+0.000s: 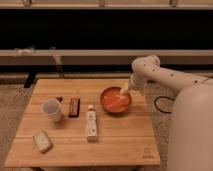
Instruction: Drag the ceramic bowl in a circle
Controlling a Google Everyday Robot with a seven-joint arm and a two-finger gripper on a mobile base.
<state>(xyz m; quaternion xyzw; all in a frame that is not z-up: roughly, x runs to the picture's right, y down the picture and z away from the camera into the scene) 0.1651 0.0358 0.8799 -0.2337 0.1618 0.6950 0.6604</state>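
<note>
Right, the ceramic bowl (116, 100) sits on the wooden table (120, 142), toward the far right part of the top, upright and flat on its base. It is a round, shallow, glossy orange-red dish, the widest thing on the table, with a pale streak across its inside where the tool hovers above. It looks smooth and fairly heavy, so I'd judge it slides rather than tips if pushed low on the wall.

The gripper (121, 94) hangs over the bowl's right side. Whether it is open or closed, I cannot tell. The white arm (155, 75) bends in from the right, off the robot's body at the frame edge.

As for progress, contact with the bowl isn't made yet, so the reach is still going on. None of the circle is traced yet. I'd call lowering the gripper to the bowl the step in hand.

To the left there is room, but not endless. A white bottle (91, 124) lies near the bowl's left front, then a dark snack bar (74, 106), a white cup (51, 109), and a small packet (42, 141) at the near left corner.
</note>
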